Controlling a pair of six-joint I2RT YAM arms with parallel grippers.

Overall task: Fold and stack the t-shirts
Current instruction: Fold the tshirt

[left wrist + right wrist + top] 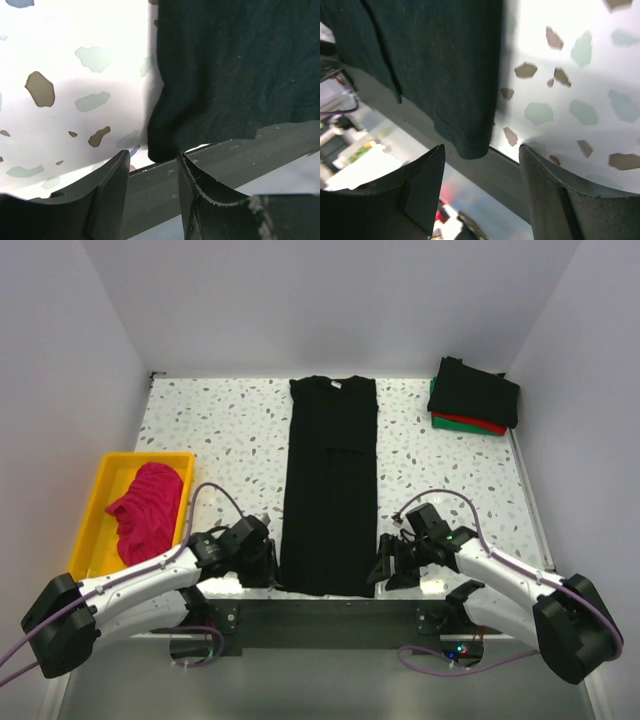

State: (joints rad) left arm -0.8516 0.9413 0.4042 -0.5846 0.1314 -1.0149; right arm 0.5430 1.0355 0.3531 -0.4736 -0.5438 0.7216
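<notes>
The left hand (pixel 265 568) and right hand (pixel 386 570) are half open and empty, at the near corners of one black t-shirt (pixel 330 490) on the bench (pixel 220 430). One pink t-shirt (pixel 147 510) lies in a tray (pixel 93 515), and three folded t-shirts (pixel 475 400) are stacked.

black t-shirt (pixel 330 485) lies lengthwise-folded centrally, stack (pixel 474 395) far right, pink one (pixel 148 510) crumpled left.

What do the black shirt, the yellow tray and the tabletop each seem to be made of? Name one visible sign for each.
Black shirt: soft matte cloth, probably cotton knit; it lies limp and flat with a turned hem.
Yellow tray: smooth moulded plastic, by its even colour and raised rim.
Tabletop: hard white surface with grey-brown flecks, terrazzo-like; stone or printed laminate, cannot tell.
</notes>
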